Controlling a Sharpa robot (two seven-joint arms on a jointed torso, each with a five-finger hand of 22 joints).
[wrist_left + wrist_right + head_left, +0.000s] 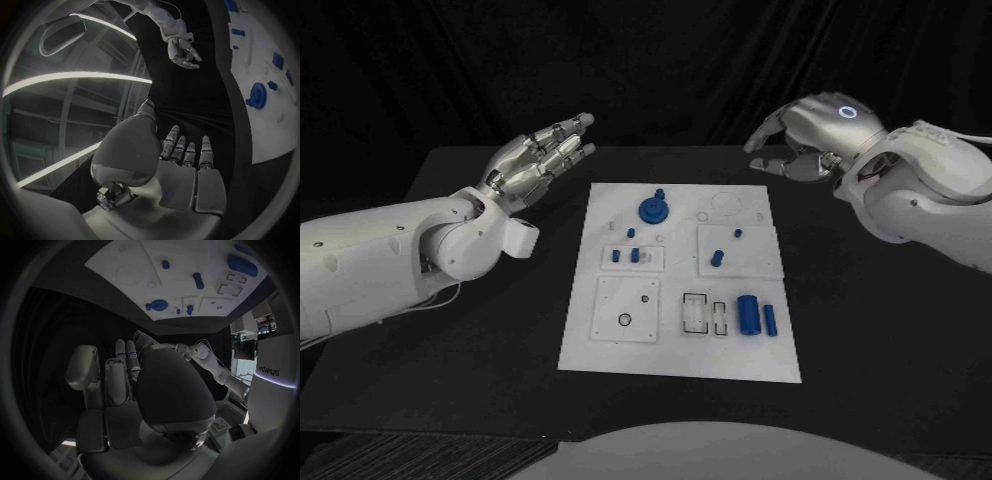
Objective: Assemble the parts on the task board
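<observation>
A: Where is the task board?

B: It lies flat in the middle of the black bench, in the center of the head view. Small blue parts sit on it. A round blue part is near the top of the board. A blue cylinder lies at the lower right of the board, and a thin blue bar lies just beside it.

A: What are the hands doing?

B: The left hand is at the upper left of the frame, off the board. Its fingers are stretched out and hold nothing. The right hand is at the upper right, also off the board. Its fingers are curled down a bit, and I see nothing in them.

A: How will the parts feel?

B: I think they are small, light, hard and a bit smooth. They could slip or roll. I would pinch the cylinder on its round sides, in the middle.

A: Is there room to move?

B: Yes. The bench is bare on both sides of the board. But the parts sit close together, so fingers could bump a neighbor.
</observation>
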